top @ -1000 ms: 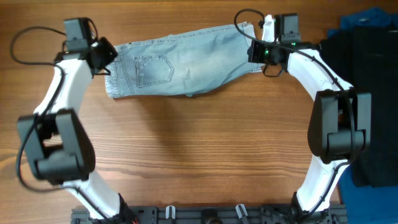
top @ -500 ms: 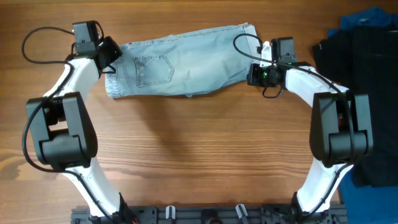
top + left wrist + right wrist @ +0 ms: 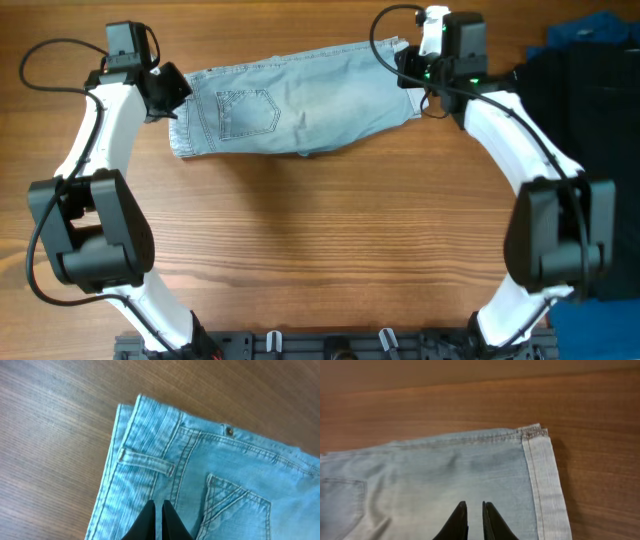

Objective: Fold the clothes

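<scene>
The shorts (image 3: 295,105) lie flat on the far side of the table, so I'd guess an end-to-end fold is next. The left claw (image 3: 157,504) is over the waistband and the right claw (image 3: 474,505) is near the hem (image 3: 542,480). Both are pinched nearly shut on nothing, so they'd need opening first. Only the overhead shows the black garment (image 3: 585,120).

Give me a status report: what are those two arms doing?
Left gripper over waistband, right gripper over leg hem; jaws nearly closed, empty. Denim shorts flat on table. Black garment off to the side.
</scene>
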